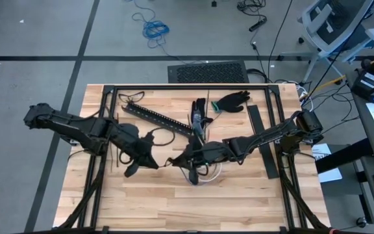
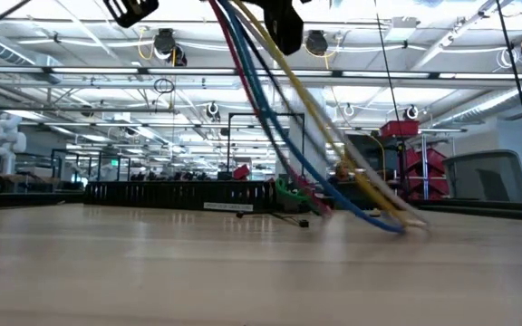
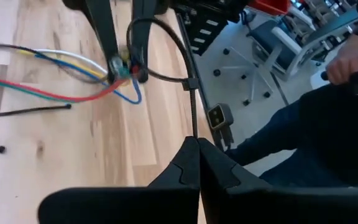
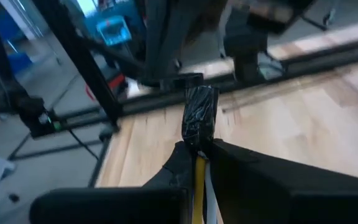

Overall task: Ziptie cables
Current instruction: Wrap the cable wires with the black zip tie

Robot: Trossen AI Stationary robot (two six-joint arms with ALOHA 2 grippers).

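Note:
The cables (image 2: 315,136) are a bundle of white, red, green, yellow and blue wires. They slant down from my right gripper (image 1: 177,159), which is shut on them, to the table. My left gripper (image 1: 153,161) is just to its left, above the table's middle, and is shut on a ziptie (image 3: 194,106). The ziptie's head (image 3: 191,81) closes a wide loop (image 3: 143,22) that reaches the point where the wires gather (image 3: 124,68). Two loose zipties (image 3: 27,112) lie flat on the wood. My left gripper pinches the ziptie's tail (image 3: 194,127) between its two shut fingers. The strip runs straight out along the fingers to its head, clear of the table. My right gripper pinches the cables just behind their black-taped end (image 4: 199,118), with yellow and white wires (image 4: 199,177) between the fingers. That end is lifted, and the wires' free ends (image 2: 397,222) rest on the table.
A long black slotted rail (image 1: 158,118) lies slantwise at the back of the table, with a black glove (image 1: 232,101) and a dark strip (image 1: 261,140) to its right. A person's dark sleeve (image 3: 328,118) shows beyond the table edge. The near half of the table (image 1: 174,208) is bare wood.

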